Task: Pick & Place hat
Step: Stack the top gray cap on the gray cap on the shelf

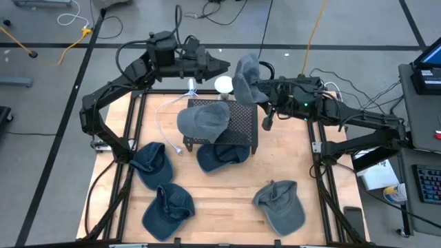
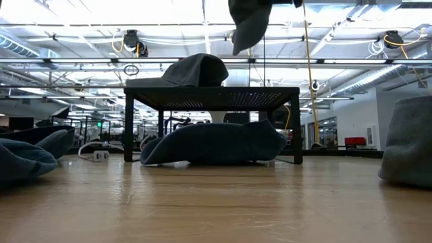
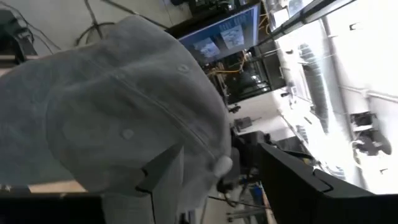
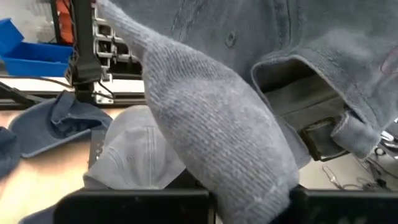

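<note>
The right gripper [image 1: 265, 88] is pinching a grey hat [image 1: 247, 77] up in the air, above the black stand [image 1: 241, 127]. The left gripper [image 1: 224, 67], fingers spread, is beside it. One hat [image 1: 203, 120] already sits there. Four more wait.

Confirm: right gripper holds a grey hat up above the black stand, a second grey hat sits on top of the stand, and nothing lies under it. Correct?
Not quite. A dark blue hat lies under the black stand, as the low view shows. The rest holds: the right gripper is shut on a grey hat raised above the stand, and a second grey hat sits on top.
</note>
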You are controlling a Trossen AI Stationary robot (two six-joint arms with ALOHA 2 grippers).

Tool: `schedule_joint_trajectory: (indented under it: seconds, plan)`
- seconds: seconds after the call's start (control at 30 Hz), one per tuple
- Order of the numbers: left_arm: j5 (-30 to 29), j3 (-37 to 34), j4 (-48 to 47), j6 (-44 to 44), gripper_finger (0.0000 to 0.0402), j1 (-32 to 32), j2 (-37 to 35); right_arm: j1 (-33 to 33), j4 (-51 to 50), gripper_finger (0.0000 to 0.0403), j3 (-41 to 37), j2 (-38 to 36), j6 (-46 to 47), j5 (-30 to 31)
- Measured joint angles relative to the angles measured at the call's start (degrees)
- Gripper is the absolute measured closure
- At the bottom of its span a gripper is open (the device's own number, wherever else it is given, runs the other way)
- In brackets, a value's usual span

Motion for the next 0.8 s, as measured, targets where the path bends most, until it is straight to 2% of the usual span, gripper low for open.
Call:
schedule_joint_trajectory:
  seconds: [0.17,0.33,0.57,0.8]
  plan:
    - [-3.53,0.04,-3.39,2.75,0.0198,-2.20,0.16,0.00,0.56,0.0395,0.00,1.32,0.12,0.03]
    - [-6.46,-0.04,-4.19,5.33,0.0222,-3.84,0.40,0.00,-0.05,0.0395,0.00,2.23,0.79,-0.04]
    - [-8.54,-0.02,-6.08,7.18,0.0251,-5.22,0.32,0.23,0.36,0.0395,0.00,2.77,0.87,-0.04]
    - [-9.12,-0.02,-8.37,12.28,0.0254,-5.86,0.32,1.37,-0.15,0.0395,0.00,2.77,0.54,-0.11]
